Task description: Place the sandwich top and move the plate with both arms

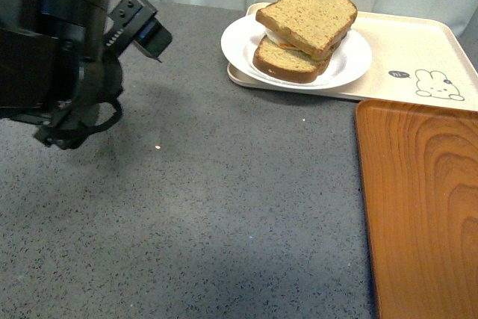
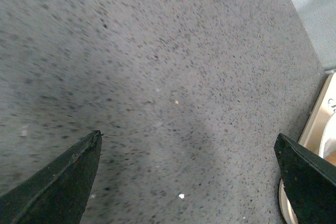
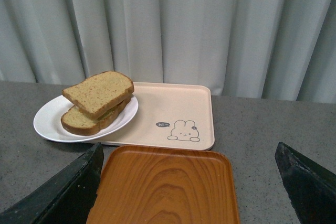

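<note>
Orange wood-grain tray lies nearest, flat on the grey speckled counter, nothing on it; presumably the landing spot for the plate, though that is my guess. Just beyond it sits the beige rabbit tray, and the white plate rests on that tray's left part, its rim overhanging the tray's left edge. Sandwich top already lies on the lower slice, skewed and propped at a tilt, with something pale and orange showing between, so the first half of the task reads as done. Left gripper hangs over bare counter well left of the plate, fingers spread wide apart with nothing between them; plate edge just enters its wrist view beside one finger. Right gripper is likewise spread and empty, looking over the orange tray toward the plate; the arm is out of the front view. Remaining step, as I judge it: both arms close on opposite rims and lift level, since the tilted top could slide.
</note>
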`<move>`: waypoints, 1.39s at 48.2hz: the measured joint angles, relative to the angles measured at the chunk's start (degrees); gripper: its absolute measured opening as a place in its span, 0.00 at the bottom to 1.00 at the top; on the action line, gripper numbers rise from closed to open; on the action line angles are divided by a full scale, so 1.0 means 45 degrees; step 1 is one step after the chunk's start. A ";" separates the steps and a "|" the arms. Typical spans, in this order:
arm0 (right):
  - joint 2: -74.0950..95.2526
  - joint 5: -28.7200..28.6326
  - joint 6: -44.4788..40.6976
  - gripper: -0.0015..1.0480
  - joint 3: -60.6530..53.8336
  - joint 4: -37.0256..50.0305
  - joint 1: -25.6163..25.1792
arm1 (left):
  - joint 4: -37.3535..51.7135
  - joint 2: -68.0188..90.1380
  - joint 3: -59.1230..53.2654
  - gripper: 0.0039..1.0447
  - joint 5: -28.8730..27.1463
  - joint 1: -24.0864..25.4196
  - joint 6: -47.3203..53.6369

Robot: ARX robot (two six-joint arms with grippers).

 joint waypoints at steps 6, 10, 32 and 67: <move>0.0000 0.0000 0.0000 0.91 0.0000 0.0000 0.0000 | 0.0078 -0.1753 -0.1404 0.94 0.0345 0.0486 0.0787; 0.0000 0.0000 0.0000 0.91 0.0000 0.0000 0.0000 | 0.2531 -0.2171 -0.2497 0.87 0.1515 0.0826 0.2569; 0.0000 0.0000 -0.0005 0.91 0.0000 0.0000 0.0000 | 0.1064 -1.6869 -1.1225 0.04 0.5508 0.4289 1.2696; 0.0000 0.0005 0.0000 0.91 0.0000 -0.0010 0.0000 | -0.6217 -2.5451 -1.1220 0.04 0.5537 0.4294 1.2886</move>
